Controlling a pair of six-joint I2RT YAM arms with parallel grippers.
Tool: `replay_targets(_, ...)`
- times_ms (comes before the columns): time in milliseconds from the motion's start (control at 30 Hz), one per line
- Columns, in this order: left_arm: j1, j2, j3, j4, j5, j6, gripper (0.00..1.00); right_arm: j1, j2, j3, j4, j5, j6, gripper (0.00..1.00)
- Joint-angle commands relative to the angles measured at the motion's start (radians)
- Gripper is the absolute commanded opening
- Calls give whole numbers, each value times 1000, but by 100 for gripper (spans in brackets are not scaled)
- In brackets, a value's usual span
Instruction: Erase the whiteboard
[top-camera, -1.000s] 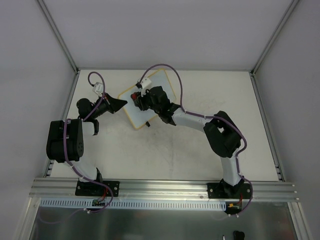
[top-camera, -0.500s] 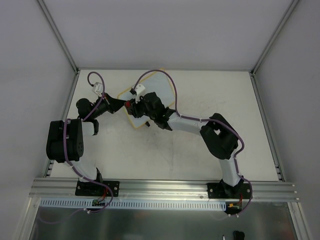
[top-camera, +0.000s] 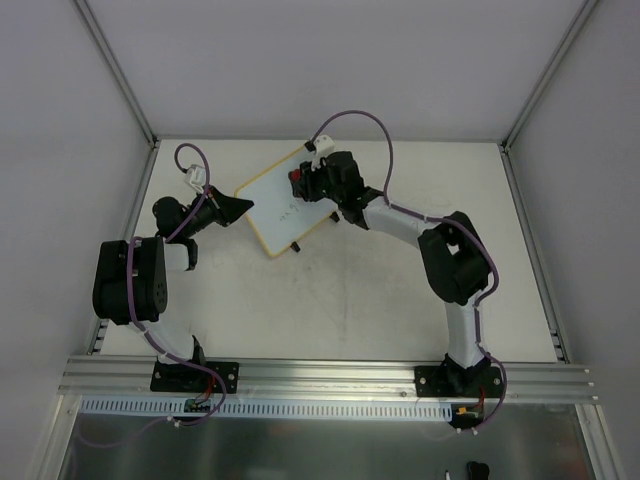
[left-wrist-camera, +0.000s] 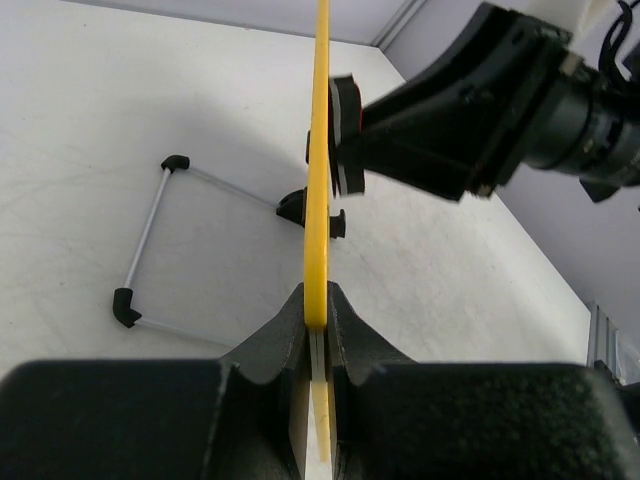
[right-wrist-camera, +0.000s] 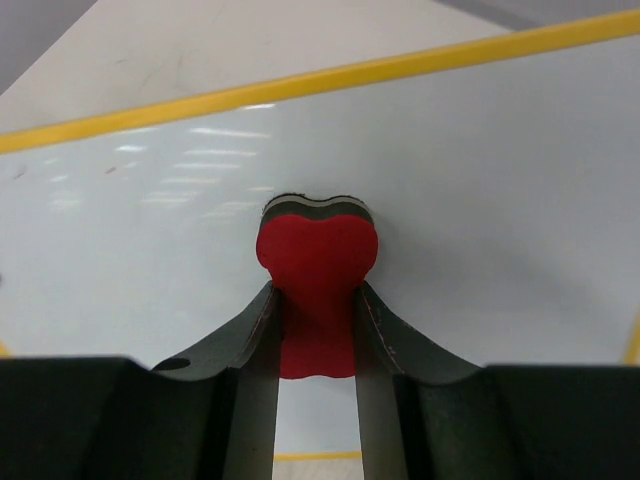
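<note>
Whiteboard (top-camera: 283, 205) edge tight in left pincer (left-wrist-camera: 317, 318)

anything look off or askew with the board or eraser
The red eraser looks pinched: the right gripper squeezes it so its tip bulges. A few faint marks show on the whiteboard.

The whiteboard (top-camera: 275, 205) is white, its frame (left-wrist-camera: 318, 150) yellow, with faint dark specks (barely legible). The eraser (right-wrist-camera: 318, 250) is red, backed by dark felt. The left gripper (left-wrist-camera: 316, 305) and right gripper (right-wrist-camera: 316, 290) are black, the cables (top-camera: 352, 113) purple.
</note>
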Motion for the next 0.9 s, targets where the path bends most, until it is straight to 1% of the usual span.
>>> replay_targets(0, -5, -8, 6, 87, 62, 52, 0, -70, 41, 88, -66, 55, -25, 0)
replay_targets(133, -3, -8, 6, 87, 62, 52, 0, -108, 69, 139, -100, 25, -24, 0)
replay_targets(300, -3, -10, 6, 85, 60, 53, 0, -125, 81, 139, -112, 17, -28, 0)
replay_targets(433, -3, -11, 3, 91, 57, 53, 0, -124, 72, 88, -94, -8, -24, 0)
replay_targets(600, -5, -10, 5, 88, 57, 49, 0, -122, 38, -25, -47, -6, -15, 0)
replay_targets(867, -3, -8, 3, 90, 56, 46, 0, -113, 0, -99, -32, -25, 4, 0)
